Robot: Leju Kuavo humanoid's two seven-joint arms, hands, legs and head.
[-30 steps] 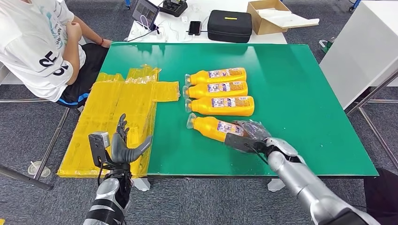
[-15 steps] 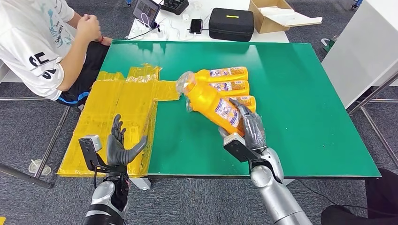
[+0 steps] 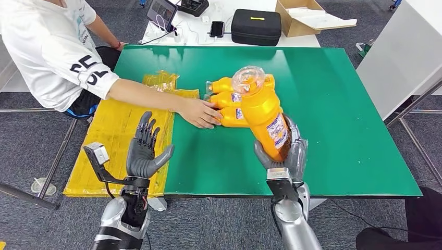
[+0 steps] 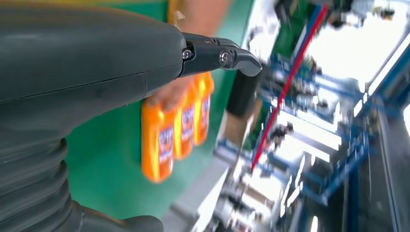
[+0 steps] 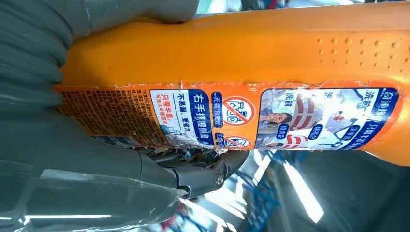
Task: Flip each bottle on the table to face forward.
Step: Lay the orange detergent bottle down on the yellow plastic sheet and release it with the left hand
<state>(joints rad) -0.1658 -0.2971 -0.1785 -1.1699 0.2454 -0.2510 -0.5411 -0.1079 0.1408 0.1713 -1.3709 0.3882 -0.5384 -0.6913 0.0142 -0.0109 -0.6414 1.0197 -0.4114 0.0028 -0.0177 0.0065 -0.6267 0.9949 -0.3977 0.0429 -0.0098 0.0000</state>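
Observation:
My right hand grips an orange bottle near its base and holds it raised above the green table, its clear cap tilted up and away from me. Up close, the held orange bottle shows its blue and white label, with my right hand wrapped around its lower part. Three more orange bottles lie side by side on the table behind it, partly hidden. A person's hand rests on the nearest of them. My left hand is raised with fingers spread, holding nothing, over the yellow sheets.
Yellow plastic sheets cover the table's left edge. A person in a white shirt sits at the left, one arm reaching over the table. Behind the table stand a black case and a cardboard box. A white cabinet stands right.
My right hand has lifted the bottle from the table and swung it more upright. The person's arm has reached in to the lying bottles. My left hand has risen slightly.

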